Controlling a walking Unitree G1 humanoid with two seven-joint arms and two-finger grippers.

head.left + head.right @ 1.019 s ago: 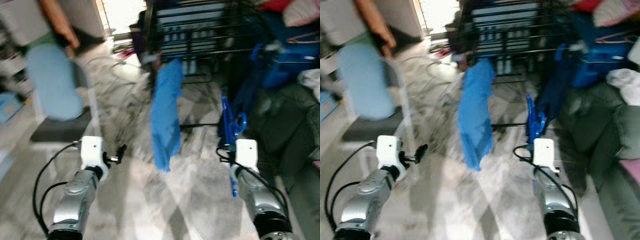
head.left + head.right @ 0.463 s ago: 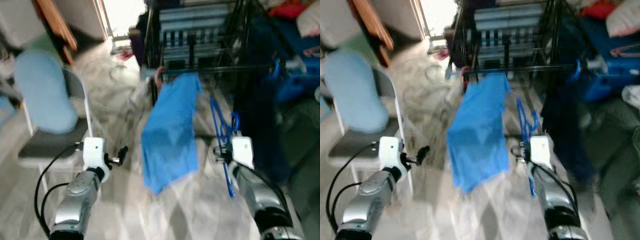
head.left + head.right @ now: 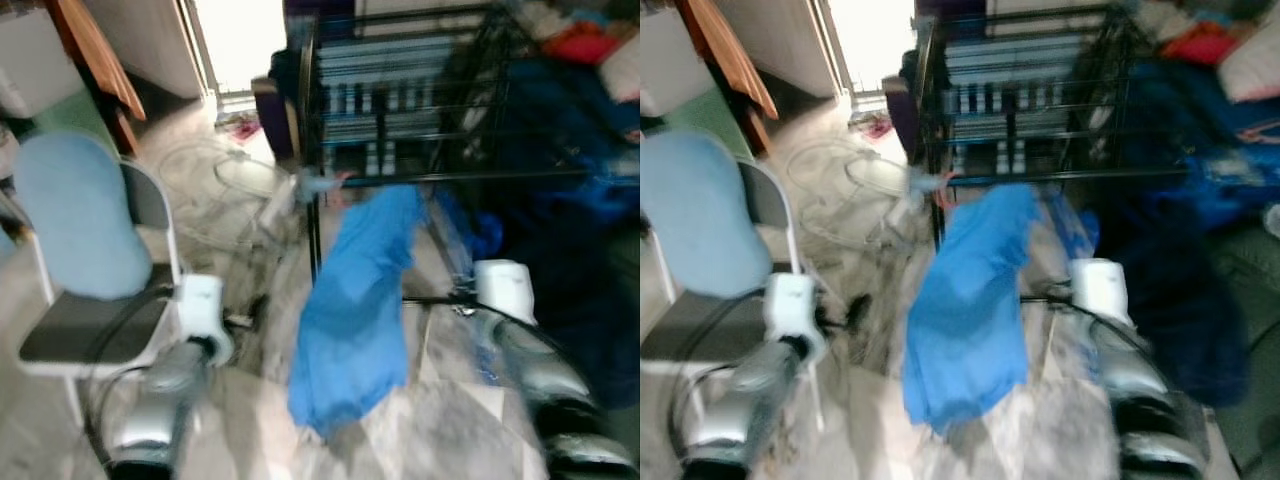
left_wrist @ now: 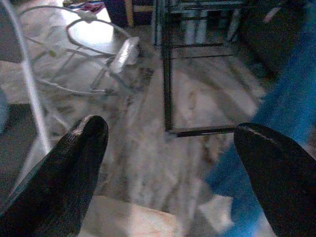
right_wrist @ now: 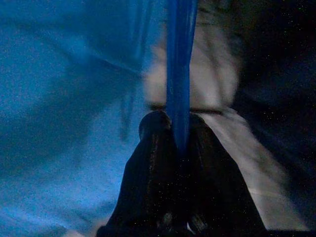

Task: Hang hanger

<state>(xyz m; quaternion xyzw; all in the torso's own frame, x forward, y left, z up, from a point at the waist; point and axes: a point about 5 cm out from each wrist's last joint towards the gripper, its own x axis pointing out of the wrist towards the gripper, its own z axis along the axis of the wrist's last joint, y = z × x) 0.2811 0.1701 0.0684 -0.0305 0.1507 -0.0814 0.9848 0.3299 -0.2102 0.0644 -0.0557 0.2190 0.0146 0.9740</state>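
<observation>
home, likely laundry corner | drying rack (image 3: 420,110) | chair (image 3: 85,250) | clothes pile (image 3: 590,60)

Cloth (image 3: 355,310) on the rack (image 3: 420,110) ahead, chair (image 3: 85,260) to its left, cables (image 3: 215,190) between.

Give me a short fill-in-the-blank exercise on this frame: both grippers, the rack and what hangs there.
1. The right gripper is shut on a hanger whose colour is ____.
2. The left gripper holds nothing and its fingers stand ____.
3. The blue cloth hangs from the bar of a black metal ____.
4. On the robot's left stands a chair with a light blue ____.

Missing words: blue; open; rack; backrest
</observation>
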